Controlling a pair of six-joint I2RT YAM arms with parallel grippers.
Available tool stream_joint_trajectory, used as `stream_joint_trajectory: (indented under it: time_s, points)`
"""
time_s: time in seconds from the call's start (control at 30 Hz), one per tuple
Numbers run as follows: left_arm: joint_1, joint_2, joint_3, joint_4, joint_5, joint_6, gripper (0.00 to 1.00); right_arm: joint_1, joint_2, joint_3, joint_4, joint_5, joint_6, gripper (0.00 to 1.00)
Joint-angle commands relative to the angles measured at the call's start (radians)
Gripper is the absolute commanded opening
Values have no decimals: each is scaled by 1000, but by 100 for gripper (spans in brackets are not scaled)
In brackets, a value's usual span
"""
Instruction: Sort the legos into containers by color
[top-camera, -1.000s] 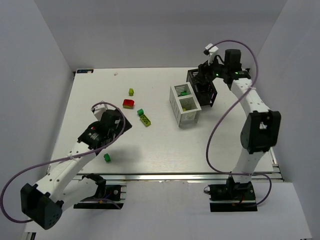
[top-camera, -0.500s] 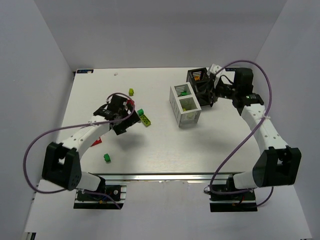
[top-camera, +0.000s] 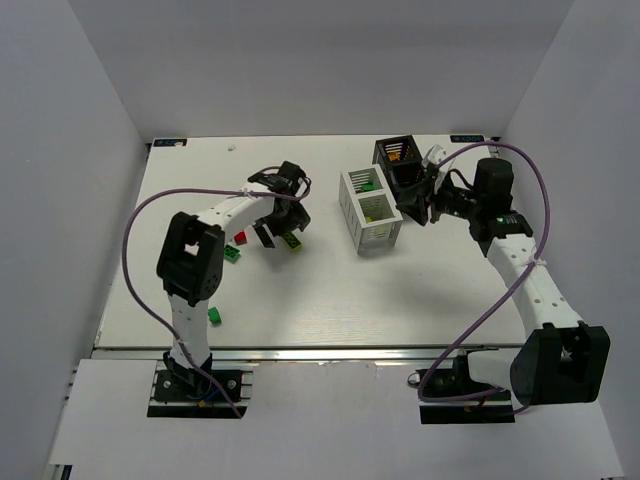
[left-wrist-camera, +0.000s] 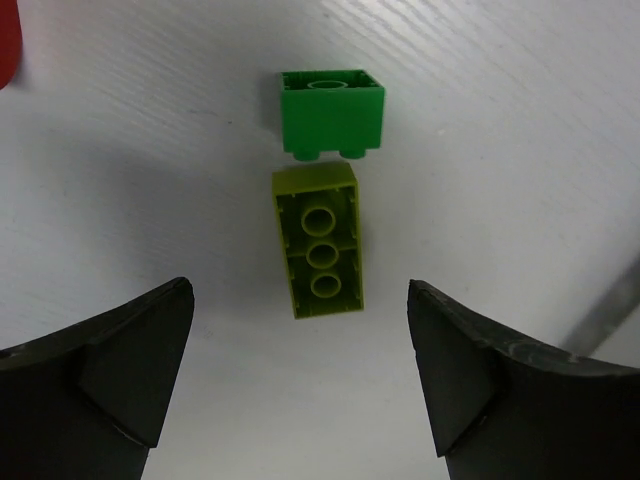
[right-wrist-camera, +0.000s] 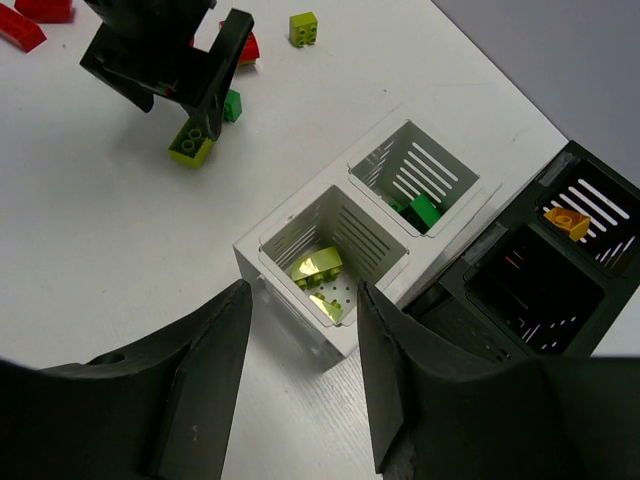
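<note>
I'm hovering the left gripper (left-wrist-camera: 298, 290), fingers (left-wrist-camera: 110, 370) spread wide, astride the lime brick (left-wrist-camera: 320, 240), its length pointing at the green brick (left-wrist-camera: 331, 110) just beside it

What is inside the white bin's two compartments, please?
One compartment of the white bin holds lime-yellow bricks, the other green bricks. Its walls hide part of each floor, so exact counts are unclear.
</note>
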Motion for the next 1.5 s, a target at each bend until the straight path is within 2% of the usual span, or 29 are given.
stream_joint_trajectory:
  time_s: [0.0,0.7,0.83,0.9,0.93,0.97,1.07,1.27,1.47]
  points:
    - [-14,23,77,-118,-87,-42,96,-10,-21,-11,48,7,36,52]
    - [-19,131,77,-23,-83,-55,79,-14,-12,12,45,-7,68,52]
    - [-19,123,60,-11,-80,-55,69,-14,-14,12,39,-11,67,52]
    - [-22,117,56,-20,-92,-56,61,-14,-9,12,39,-17,70,52]
    - [-23,108,54,-30,-112,-61,56,-13,-8,14,39,-19,71,52]
    - [-28,103,52,-31,-118,-61,46,-14,-7,15,38,-19,71,52]
    - [-31,80,28,-21,-119,-59,30,-13,-7,23,36,-24,71,52]
    - [-54,37,-26,2,-107,-50,17,-13,-15,29,25,-22,68,52]
    - [-118,-79,-72,26,-103,4,3,-14,-30,21,5,-21,58,51]
